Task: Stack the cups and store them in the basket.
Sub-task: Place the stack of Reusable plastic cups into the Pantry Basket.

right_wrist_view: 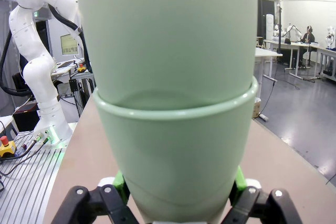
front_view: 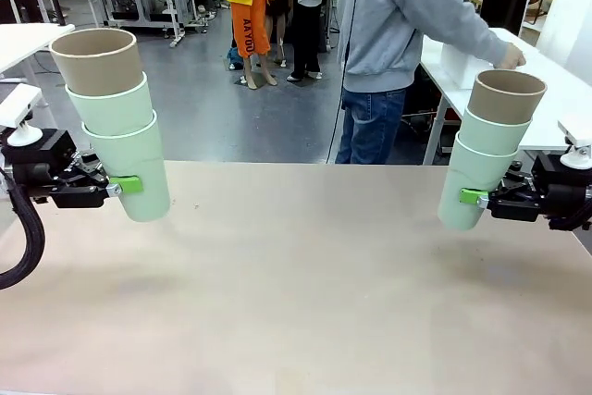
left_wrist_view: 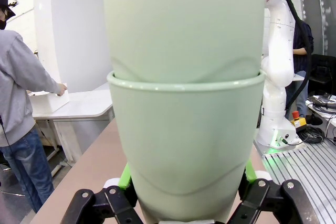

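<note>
My left gripper (front_view: 129, 185) is shut on the bottom mint green cup (front_view: 134, 159) of a stack of three, held above the table's left side and leaning slightly. A second mint cup (front_view: 111, 108) and a tan-brown cup (front_view: 97, 62) sit nested on top. My right gripper (front_view: 474, 197) is shut on the lowest mint cup (front_view: 472, 187) of a matching stack with a tan-brown cup (front_view: 504, 99) on top, tilted right. Both wrist views show the mint cups (left_wrist_view: 184, 145) (right_wrist_view: 176, 150) close up between the green pads. The white basket (front_view: 460, 67) stands on a side table under the person's hand.
The tan tabletop (front_view: 296, 293) stretches between the two arms. A person in a grey hoodie (front_view: 398, 16) stands beyond the far edge, turned toward the white side table (front_view: 546, 90) at the right. The other arm's white base (left_wrist_view: 278, 77) stands beside the table.
</note>
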Robot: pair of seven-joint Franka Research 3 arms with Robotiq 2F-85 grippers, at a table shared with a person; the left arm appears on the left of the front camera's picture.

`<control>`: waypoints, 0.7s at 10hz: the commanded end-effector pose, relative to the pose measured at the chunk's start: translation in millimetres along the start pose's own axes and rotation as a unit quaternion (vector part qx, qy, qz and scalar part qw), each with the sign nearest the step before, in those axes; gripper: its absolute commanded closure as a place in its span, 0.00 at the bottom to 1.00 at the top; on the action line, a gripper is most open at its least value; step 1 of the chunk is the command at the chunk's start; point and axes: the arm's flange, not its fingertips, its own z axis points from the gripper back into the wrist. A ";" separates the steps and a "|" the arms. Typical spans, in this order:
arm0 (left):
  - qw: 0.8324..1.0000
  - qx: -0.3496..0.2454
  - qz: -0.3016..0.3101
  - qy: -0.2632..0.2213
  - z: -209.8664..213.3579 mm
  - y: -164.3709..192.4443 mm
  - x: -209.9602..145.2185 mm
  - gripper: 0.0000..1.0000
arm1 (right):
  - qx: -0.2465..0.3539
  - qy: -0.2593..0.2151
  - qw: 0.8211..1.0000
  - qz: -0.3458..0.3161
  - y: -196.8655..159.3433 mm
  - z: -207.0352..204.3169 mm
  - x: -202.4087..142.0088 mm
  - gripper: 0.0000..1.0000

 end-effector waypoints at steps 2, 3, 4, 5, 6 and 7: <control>1.000 -0.002 -0.008 -0.002 -1.7 -0.2 3.2 0.14 | -0.002 -0.004 1.000 0.005 -0.3 -2.2 3.3 0.14; 1.000 -0.002 -0.008 -0.002 -1.7 -0.2 3.2 0.14 | -0.002 -0.004 1.000 0.005 -0.3 -2.2 3.3 0.14; 1.000 -0.002 -0.008 -0.002 -1.7 -0.2 3.2 0.14 | -0.002 -0.004 1.000 0.005 -0.3 -2.2 3.3 0.14; 1.000 -0.002 -0.008 -0.002 -1.7 -0.2 3.2 0.14 | -0.002 -0.004 1.000 0.005 -0.3 -2.2 3.3 0.14; 1.000 -0.002 -0.008 -0.002 -1.7 -0.2 3.2 0.14 | -0.002 -0.004 1.000 0.005 -0.3 -2.2 3.3 0.14; 1.000 -0.002 -0.008 -0.002 -1.7 -0.2 3.2 0.14 | -0.002 -0.004 1.000 0.005 -0.3 -2.2 3.3 0.14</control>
